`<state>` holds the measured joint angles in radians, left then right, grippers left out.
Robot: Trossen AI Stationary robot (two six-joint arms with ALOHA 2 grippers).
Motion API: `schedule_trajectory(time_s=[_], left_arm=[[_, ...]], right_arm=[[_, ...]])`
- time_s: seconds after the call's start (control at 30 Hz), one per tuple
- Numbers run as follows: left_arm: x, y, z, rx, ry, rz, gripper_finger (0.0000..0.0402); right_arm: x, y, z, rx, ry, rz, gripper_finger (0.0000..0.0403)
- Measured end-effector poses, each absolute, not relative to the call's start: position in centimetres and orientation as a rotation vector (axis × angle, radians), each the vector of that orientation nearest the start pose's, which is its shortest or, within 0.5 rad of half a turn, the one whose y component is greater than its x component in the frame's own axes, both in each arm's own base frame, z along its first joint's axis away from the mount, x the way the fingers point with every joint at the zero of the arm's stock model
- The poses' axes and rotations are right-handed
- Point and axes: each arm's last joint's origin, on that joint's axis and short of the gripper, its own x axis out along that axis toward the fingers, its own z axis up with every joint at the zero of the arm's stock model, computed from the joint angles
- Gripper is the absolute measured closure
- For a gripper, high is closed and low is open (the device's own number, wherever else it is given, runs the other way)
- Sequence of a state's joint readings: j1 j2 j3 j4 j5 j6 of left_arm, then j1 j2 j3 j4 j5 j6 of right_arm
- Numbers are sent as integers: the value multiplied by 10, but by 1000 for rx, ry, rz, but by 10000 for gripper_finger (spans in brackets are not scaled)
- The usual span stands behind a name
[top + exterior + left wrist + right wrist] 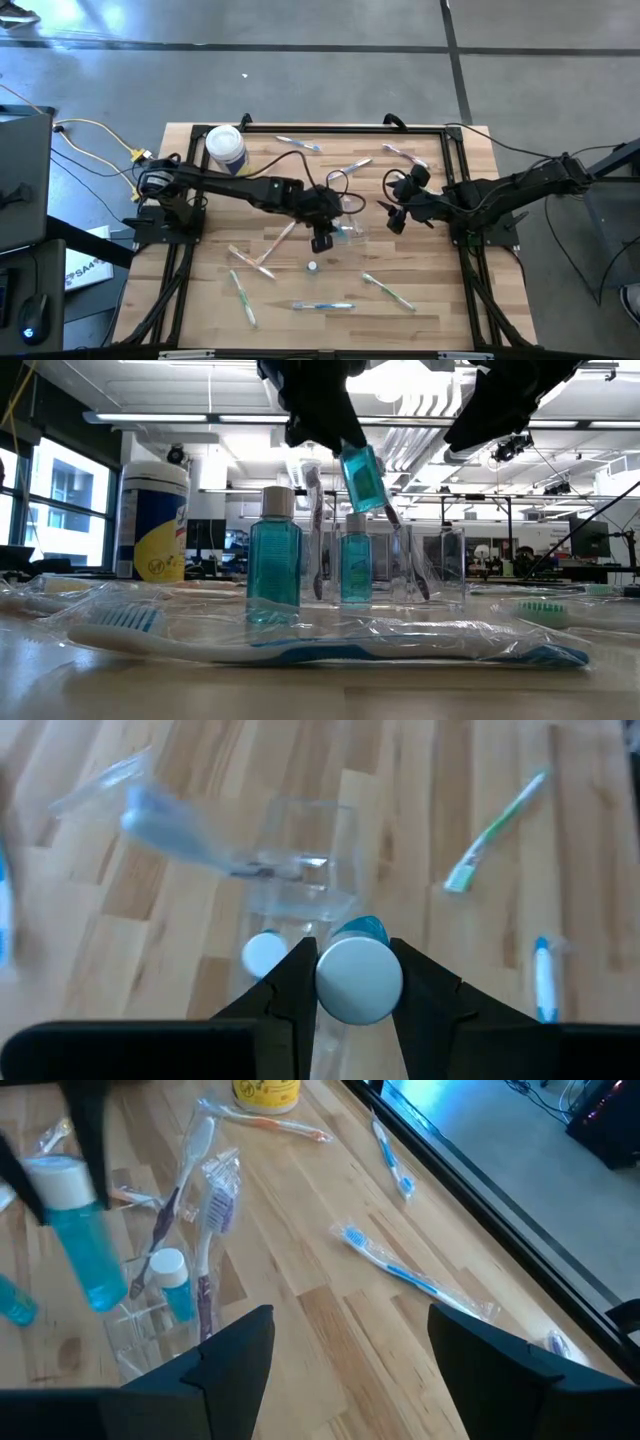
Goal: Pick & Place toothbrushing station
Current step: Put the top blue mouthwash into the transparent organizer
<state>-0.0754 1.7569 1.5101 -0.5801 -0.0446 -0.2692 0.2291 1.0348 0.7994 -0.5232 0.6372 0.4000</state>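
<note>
Currently my left pincer (345,982) is clamped on the white cap of a blue bottle (362,477), holding it tilted in the air. Directly below the pincer stands the clear cup (300,870), with toothbrushes (205,1220) upright in it. One more bottle stands on the desk (430,310) near the cup, and another stands inside the cup. My right pincer (350,1360) hovers near the cup, jaws spread wide, gripping nothing. Wrapped toothbrushes (322,306) lie scattered across the desk around both pincers. A canister (225,146) sits well apart, beside my left arm.
</note>
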Motion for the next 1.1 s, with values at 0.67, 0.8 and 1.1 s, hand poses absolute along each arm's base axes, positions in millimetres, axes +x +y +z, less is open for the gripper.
schedule_trajectory(time_s=[0.67,0.8,1.1], left_arm=[[400,-21,255,-255,931,102,309],[402,-21,252,-263,937,109,309],[406,-21,244,-257,955,111,309]], right_arm=[[201,29,268,50,612,-515,144],[201,30,268,53,616,-506,144],[201,29,268,52,618,-508,144]])
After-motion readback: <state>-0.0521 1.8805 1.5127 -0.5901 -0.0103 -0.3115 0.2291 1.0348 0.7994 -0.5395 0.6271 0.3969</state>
